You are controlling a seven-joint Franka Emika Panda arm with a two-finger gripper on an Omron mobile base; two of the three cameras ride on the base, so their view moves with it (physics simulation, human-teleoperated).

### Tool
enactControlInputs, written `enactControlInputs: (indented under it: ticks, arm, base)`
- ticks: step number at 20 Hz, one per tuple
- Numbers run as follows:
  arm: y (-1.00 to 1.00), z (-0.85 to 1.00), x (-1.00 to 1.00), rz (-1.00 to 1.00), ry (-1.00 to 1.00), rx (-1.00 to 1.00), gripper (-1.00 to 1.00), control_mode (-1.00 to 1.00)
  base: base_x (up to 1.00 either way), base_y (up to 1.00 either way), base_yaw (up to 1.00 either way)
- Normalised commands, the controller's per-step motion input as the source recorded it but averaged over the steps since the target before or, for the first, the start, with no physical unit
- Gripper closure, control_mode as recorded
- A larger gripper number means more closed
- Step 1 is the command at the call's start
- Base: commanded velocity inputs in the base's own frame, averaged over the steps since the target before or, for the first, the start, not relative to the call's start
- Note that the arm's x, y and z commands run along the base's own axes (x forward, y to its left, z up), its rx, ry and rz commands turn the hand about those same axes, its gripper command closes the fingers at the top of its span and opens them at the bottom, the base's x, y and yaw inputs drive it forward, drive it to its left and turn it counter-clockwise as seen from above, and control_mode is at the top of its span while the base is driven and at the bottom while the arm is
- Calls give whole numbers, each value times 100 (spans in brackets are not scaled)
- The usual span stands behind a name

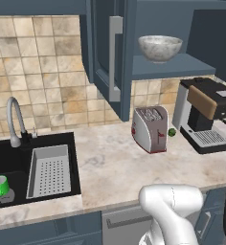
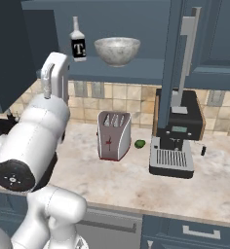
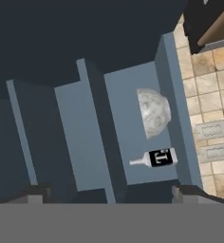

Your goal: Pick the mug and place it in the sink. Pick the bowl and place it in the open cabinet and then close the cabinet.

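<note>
Right base view: bottle (image 2: 78,44) beside shelved bowl (image 2: 117,50).

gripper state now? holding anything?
gripper: open, holding nothing; it faces the open cabinet where the bowl sits.

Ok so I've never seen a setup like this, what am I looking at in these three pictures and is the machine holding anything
It's a white robot arm on a driving base in a simulated kitchen. Two cameras ride behind the arm, left and right; the third sits on its hand. The mug lies in the sink. The bowl sits on the shelf of the open cabinet beside a bottle. A toaster and coffee machine stand on the counter. The end effector is open, holding nothing.
</note>
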Motion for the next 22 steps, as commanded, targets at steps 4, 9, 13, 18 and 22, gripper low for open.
enactControlInputs:
  ticks: [4, 9, 13, 18, 22]
  arm:
    - [-18, 0, -69, -1, -1, 4, -100, -100]
    - [-30, 0, -50, -4, 6, 7, -100, -100]
    - [-41, 0, -32, -6, 19, 9, -100, -100]
    - [-49, 0, -21, -5, 17, 8, -100, -100]
    - [-57, 0, -6, 0, 8, 3, -100, -100]
  base:
    - [0, 0, 0]
    - [0, 0, 0]
    - [0, 0, 0]
    - [0, 0, 0]
    - [0, 0, 0]
